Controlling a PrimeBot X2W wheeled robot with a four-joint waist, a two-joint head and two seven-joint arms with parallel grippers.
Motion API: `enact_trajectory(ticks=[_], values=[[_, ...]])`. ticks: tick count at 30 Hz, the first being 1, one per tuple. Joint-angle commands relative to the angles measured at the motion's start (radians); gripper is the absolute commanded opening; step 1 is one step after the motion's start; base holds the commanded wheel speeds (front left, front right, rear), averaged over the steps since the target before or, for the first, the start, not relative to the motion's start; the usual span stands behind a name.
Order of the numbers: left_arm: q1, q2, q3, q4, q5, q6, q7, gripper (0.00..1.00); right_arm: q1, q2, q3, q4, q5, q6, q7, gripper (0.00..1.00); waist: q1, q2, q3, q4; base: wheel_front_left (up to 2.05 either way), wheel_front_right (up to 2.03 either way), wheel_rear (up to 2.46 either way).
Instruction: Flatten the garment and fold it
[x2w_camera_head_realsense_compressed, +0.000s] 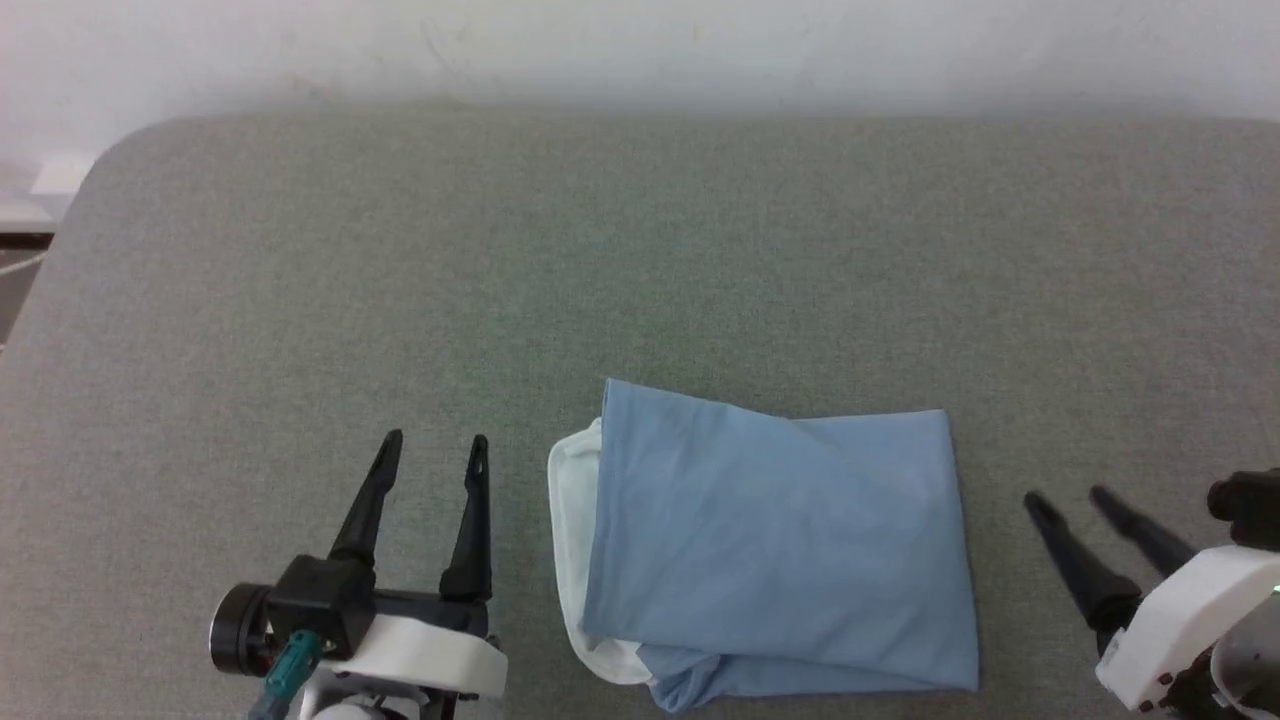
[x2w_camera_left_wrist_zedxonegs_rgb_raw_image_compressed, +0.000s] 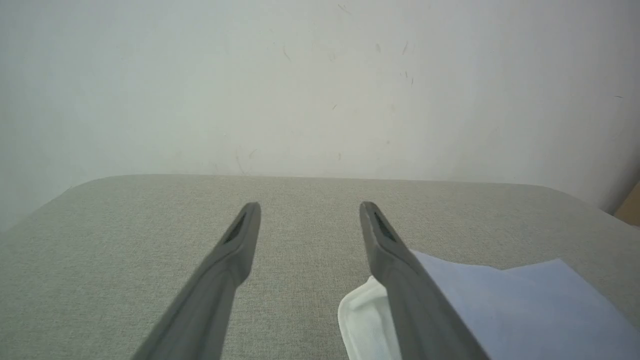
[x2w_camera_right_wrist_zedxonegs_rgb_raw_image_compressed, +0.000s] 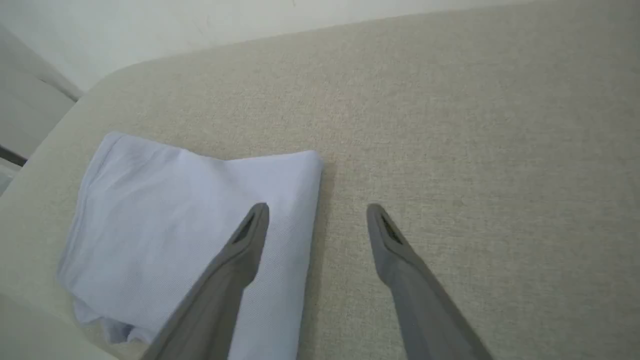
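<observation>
Polo shirt (x2w_camera_head_realsense_compressed: 780, 550): light blue, folded into a rough rectangle, lying flat on the grey cloth-covered bench (x2w_camera_head_realsense_compressed: 640, 250). In the head view it is seen at about 5 o'clock from the centre, close to the near edge. The top layer is smooth, with a shallow crease running toward 3 o'clock. A white band of fabric (x2w_camera_head_realsense_compressed: 570, 540) is exposed along the 9 o'clock side. At the 7 o'clock corner some blue cloth is bunched and sticks out from under the fold. No script or buttons can be made out.

Left gripper (x2w_camera_head_realsense_compressed: 435, 438): found at 9 o'clock from the shirt, just beside the white band with a strip of bench seen between them. Fingers are pointed toward 12 o'clock. Jaws spread wide, nothing between them.

Right gripper (x2w_camera_head_realsense_compressed: 1063, 494): found at 3 o'clock from the shirt, near its folded edge but apart from it. Fingers are angled toward 10 o'clock. Jaws spread wide, nothing held.

Pale wall (x2w_camera_head_realsense_compressed: 640, 50): noted at 12 o'clock, behind the bench's far edge.
</observation>
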Motion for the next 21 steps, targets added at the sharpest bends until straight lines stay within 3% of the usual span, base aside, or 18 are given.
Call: enact_trajectory(ticks=[1,8,21], values=[[-0.019,-0.002,-0.003,0.003,0.006,-0.006,-0.005,1.0,-0.011,-0.016,0.01,0.008,0.079,-0.001,0.078,1.0,0.0,0.0,0.033,0.014,0.0,0.0,0.0],[-0.052,-0.002,-0.023,0.011,0.006,-0.006,-0.005,1.0,-0.081,-0.057,0.053,0.09,0.242,-0.001,0.265,1.0,0.0,0.0,0.089,0.06,0.0,0.0,0.0],[-0.084,-0.002,-0.054,0.022,-0.002,0.008,-0.005,1.0,-0.193,-0.05,0.23,0.317,0.268,-0.001,0.285,1.0,0.0,0.0,0.12,0.136,0.0,0.0,0.0]])
